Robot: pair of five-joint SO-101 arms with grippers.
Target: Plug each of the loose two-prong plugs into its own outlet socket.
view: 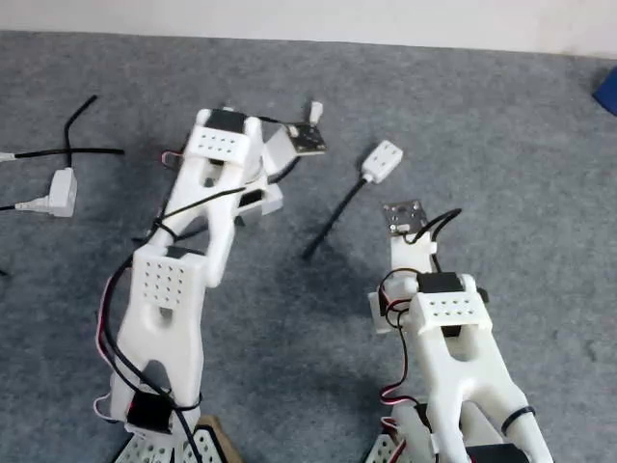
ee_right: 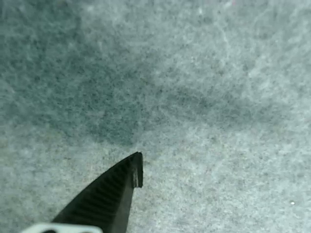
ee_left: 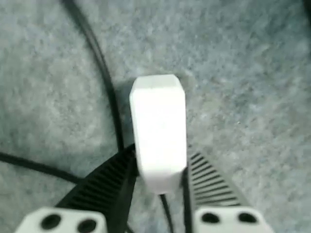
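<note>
A white socket block stands between the black fingers [ee_left: 112, 174] of my left gripper [ee_left: 158, 162], which is shut on its lower end; its thin black cord runs down between them. In the high view that gripper [view: 265, 193] sits left of centre. A second white socket block lies on the grey carpet with its black cable [view: 333, 220] trailing toward the middle. My right gripper [view: 403, 227] hovers just below that socket block. One of its black fingers [ee_right: 114, 191] shows over bare carpet, with nothing held.
A white socket block [view: 62, 191] with cords lies at the far left, beside a crossed black cable [view: 77, 130]. Another black cable [ee_left: 104, 77] runs across the carpet past the held socket block. A blue object [view: 607, 89] sits at the right edge.
</note>
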